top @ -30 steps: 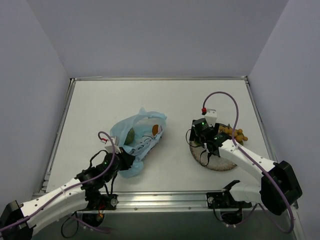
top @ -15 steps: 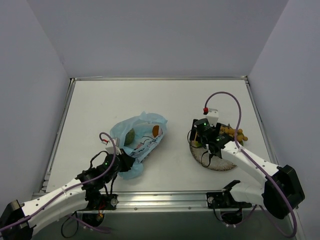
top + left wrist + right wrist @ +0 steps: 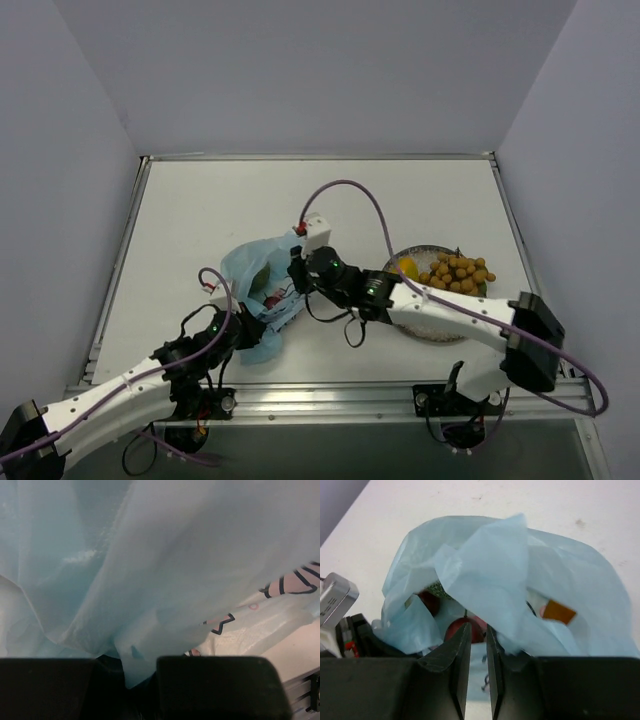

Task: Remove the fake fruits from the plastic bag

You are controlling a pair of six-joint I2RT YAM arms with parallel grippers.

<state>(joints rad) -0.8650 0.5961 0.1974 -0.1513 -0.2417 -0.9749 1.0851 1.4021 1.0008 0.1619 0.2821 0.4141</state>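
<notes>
The light-blue plastic bag (image 3: 250, 262) lies left of centre, its mouth toward the right. My left gripper (image 3: 250, 328) is shut on the bag's near corner, and the film (image 3: 150, 580) fills the left wrist view above the left gripper (image 3: 140, 680). My right gripper (image 3: 297, 275) is at the bag's mouth. In the right wrist view the right gripper (image 3: 477, 630) is closed to a thin slit with nothing in it. Just beyond its tips lies a dark red fruit (image 3: 452, 628). The green netted melon (image 3: 437, 588) and an orange piece (image 3: 559, 612) sit deeper in the bag (image 3: 485, 555).
A speckled grey plate (image 3: 430, 330) sits at the right, holding the bunch of orange-tan balls (image 3: 458, 272) and the yellow mango (image 3: 407, 268). The right arm stretches from its base across the plate's near side. Raised table edges run along the left, back and right.
My right arm has swung left from the plate to the bag's mouth, and its jaws have narrowed from wide to a slit. The plate's fruits are now uncovered. The left gripper has kept its hold.
</notes>
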